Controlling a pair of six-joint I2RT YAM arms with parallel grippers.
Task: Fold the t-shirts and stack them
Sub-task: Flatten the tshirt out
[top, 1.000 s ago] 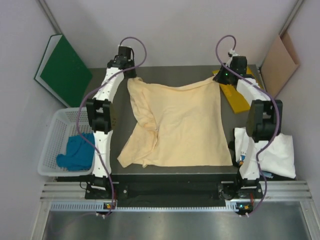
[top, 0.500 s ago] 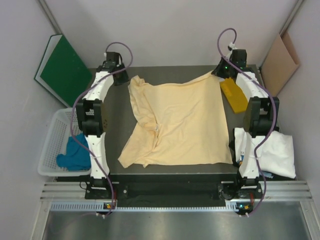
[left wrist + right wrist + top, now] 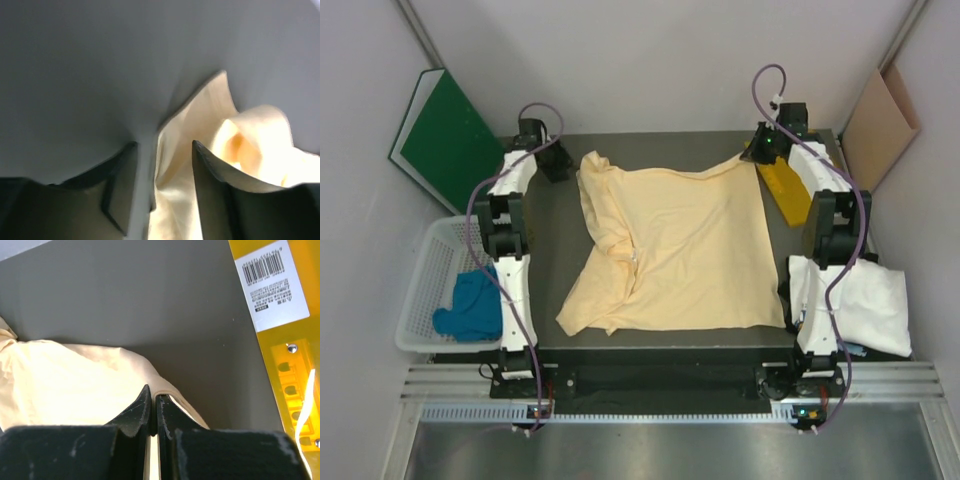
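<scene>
Peach-yellow t-shirt (image 3: 680, 250) flat, stretched diagonally toward far-right; right gripper (image 3: 153, 392) pinching corner; left gripper (image 3: 164, 145) apart.

The table (image 3: 555, 250) stands at the centre. The spread t-shirt (image 3: 680, 250) lies on it, covering the middle and right of the surface. The folder (image 3: 788, 190) lies on the table's far right part, just right of that shirt's far corner. The folded t-shirt (image 3: 868, 305) lies right of the table, toward the front. The basket (image 3: 425, 265) sits left of the table, with the bunched t-shirt (image 3: 470, 305) in it. A board (image 3: 445, 140) leans on the left wall behind the basket. A cardboard sheet (image 3: 880, 120) leans on the right wall.
</scene>
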